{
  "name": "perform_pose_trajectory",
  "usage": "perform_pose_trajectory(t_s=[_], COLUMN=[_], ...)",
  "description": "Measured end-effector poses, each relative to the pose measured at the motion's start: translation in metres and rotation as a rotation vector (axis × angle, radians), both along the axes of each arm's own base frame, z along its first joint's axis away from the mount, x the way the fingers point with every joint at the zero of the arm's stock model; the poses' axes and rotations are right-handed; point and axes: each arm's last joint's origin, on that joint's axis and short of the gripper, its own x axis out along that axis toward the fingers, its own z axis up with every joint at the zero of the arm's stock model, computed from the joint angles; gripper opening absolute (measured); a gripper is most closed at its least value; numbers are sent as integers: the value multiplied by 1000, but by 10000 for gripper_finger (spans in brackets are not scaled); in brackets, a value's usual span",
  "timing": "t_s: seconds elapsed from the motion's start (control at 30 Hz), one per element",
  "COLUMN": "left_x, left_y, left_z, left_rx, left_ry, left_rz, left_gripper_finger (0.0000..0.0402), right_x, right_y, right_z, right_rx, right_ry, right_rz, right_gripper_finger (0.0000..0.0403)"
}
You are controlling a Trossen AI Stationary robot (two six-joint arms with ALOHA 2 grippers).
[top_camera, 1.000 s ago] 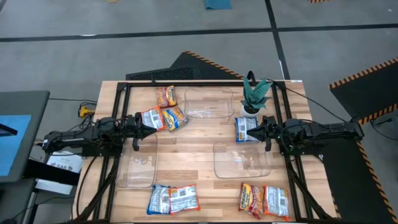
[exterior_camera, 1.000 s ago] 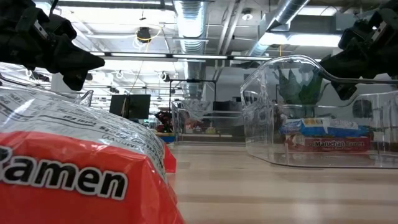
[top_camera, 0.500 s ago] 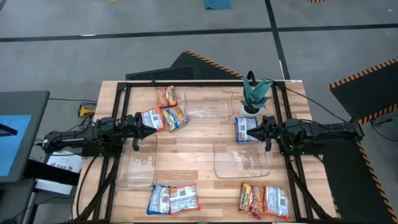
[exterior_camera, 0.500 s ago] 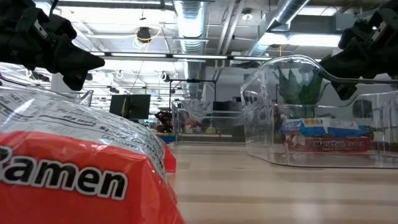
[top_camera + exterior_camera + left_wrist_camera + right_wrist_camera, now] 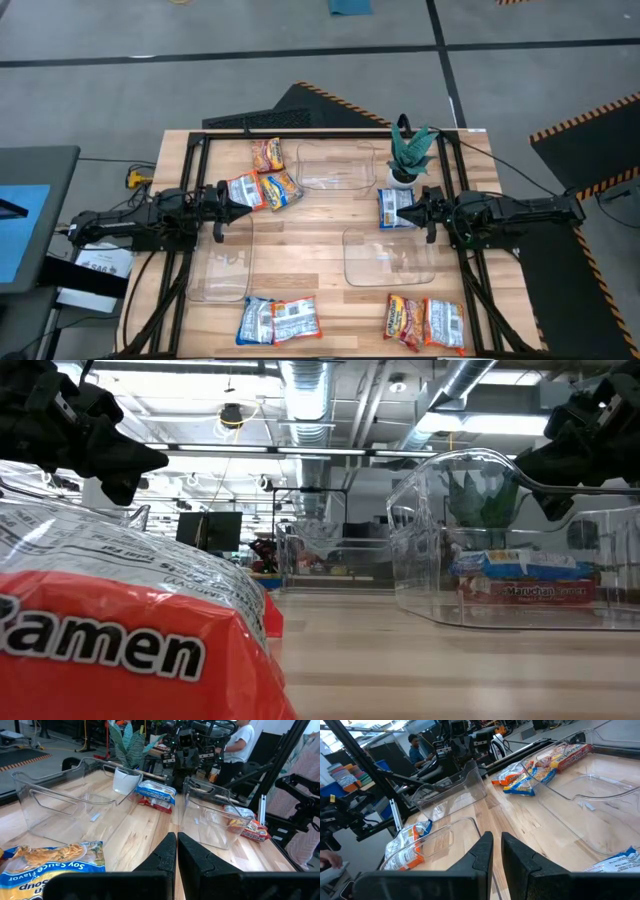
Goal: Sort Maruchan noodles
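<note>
Noodles lie in pairs along the worktop's [image 5: 320,235] near edge [image 5: 279,320], unsorted, with more by the far bin [image 5: 335,165]. Mid-worktop, the left tool [image 5: 243,203] hovers beside a blue packet [image 5: 243,190], fingers together; the right tool [image 5: 408,212], nearly closed and empty, hovers at another [image 5: 392,208], probably poised for picking.

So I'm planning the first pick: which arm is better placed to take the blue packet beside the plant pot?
The right arm, probably. Its gripper sits right at the blue packet, fingers nearly shut. The left gripper is across the table beside other packets.
</note>
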Motion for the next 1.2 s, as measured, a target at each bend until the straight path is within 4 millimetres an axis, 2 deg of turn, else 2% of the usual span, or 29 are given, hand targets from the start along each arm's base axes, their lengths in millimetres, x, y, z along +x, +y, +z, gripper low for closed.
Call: perform_pose_trajectory(t_s=[1.13,1.2], left_x=[0,0], left_y=[0,0], left_z=[0,0], left_rx=[-1,-42], left_ry=[0,-7], left_rz=[1,15], left_gripper_finger=[0,0], right_x=[0,0], right_y=[0,0], right_z=[0,0], right_rx=[0,0], right_ry=[0,0], right_rz=[1,0], right_gripper_finger=[66,66])
